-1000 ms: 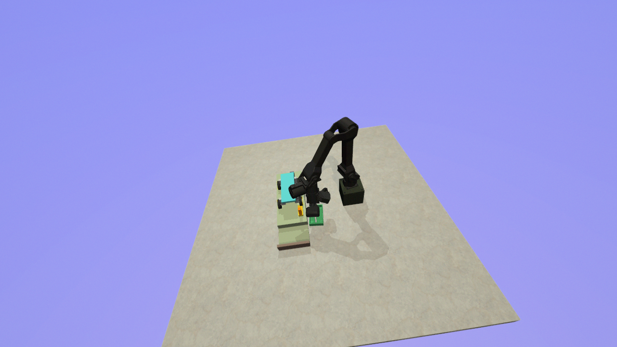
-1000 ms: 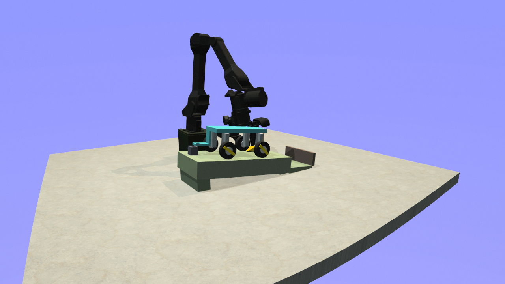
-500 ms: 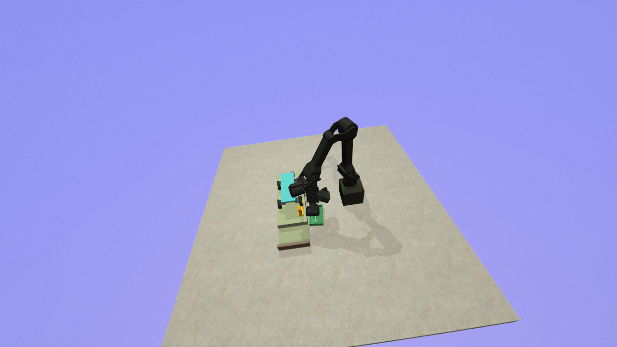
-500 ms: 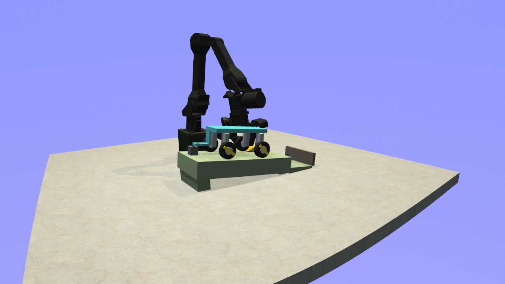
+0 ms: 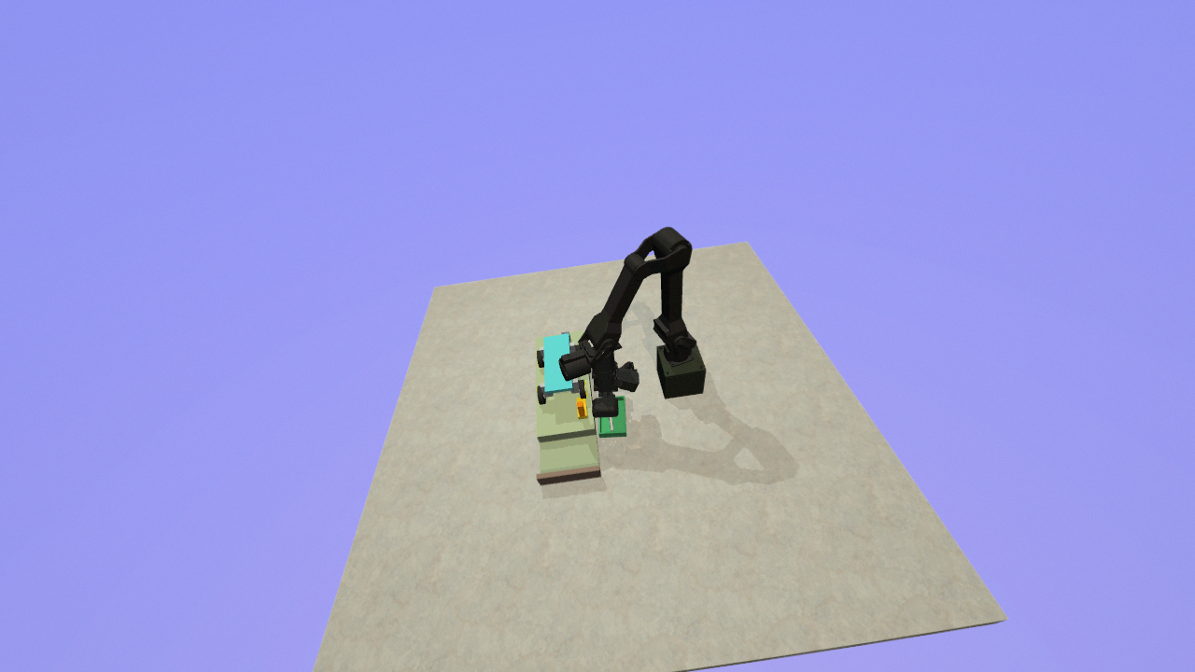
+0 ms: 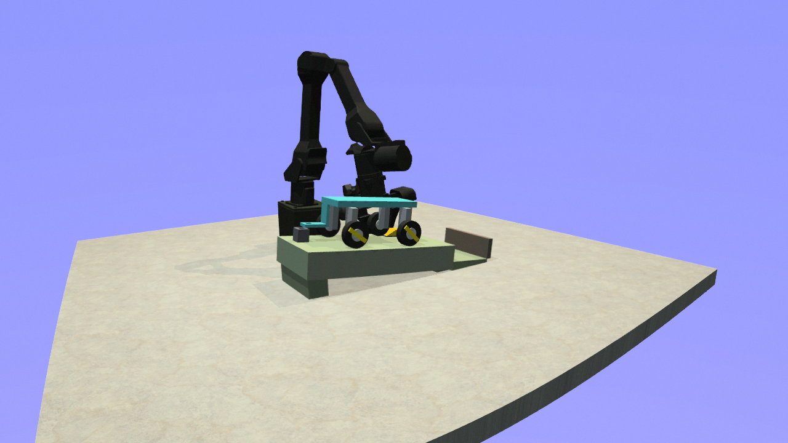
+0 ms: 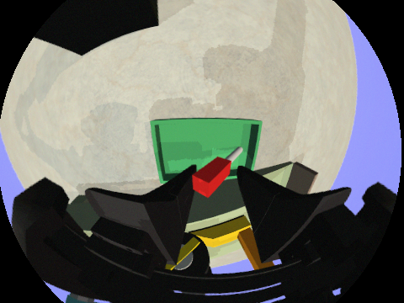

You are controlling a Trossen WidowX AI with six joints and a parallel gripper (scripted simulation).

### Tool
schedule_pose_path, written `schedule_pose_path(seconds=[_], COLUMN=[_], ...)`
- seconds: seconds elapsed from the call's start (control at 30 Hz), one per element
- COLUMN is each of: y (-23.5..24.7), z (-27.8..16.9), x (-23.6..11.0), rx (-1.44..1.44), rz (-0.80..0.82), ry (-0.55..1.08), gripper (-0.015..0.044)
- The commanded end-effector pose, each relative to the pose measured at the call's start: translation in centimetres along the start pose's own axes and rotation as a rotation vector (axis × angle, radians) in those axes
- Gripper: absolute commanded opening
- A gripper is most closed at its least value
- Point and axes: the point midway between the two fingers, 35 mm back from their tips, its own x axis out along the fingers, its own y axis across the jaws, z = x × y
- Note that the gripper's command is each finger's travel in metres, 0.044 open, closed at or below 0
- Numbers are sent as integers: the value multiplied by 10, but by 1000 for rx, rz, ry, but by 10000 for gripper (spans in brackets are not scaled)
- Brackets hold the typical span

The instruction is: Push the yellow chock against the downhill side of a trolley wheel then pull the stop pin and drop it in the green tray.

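The cyan-topped trolley (image 5: 557,363) (image 6: 369,201) stands on the green ramp (image 5: 568,455) (image 6: 363,261). The yellow chock (image 6: 391,232) (image 7: 225,237) (image 5: 581,408) with its orange handle (image 7: 249,249) sits against the downhill side of a wheel on the arm's side. The red-headed stop pin (image 7: 211,178) lies tilted in the green tray (image 5: 619,429) (image 7: 174,151), beside the ramp, its pale shaft (image 7: 235,154) pointing away. My gripper (image 5: 604,407) (image 7: 217,170) hangs low over the tray's near edge, open, with the pin's red head showing between the spread fingers but not gripped.
A brown stop bar (image 5: 568,477) (image 6: 468,242) closes the ramp's foot. A dark grey block (image 6: 300,234) sits at the uphill end by the trolley's tongue. The arm's base (image 5: 681,371) stands to the right of the tray.
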Motion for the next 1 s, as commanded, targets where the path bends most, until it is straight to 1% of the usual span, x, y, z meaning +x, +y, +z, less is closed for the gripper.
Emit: schedule_pose_path(seconds=[0.0,0.97], y=[2,14], z=[1,3], x=[2,9], rx=[-4,-4], rz=[-3,-2], ry=[-5,-5], gripper=[190,190])
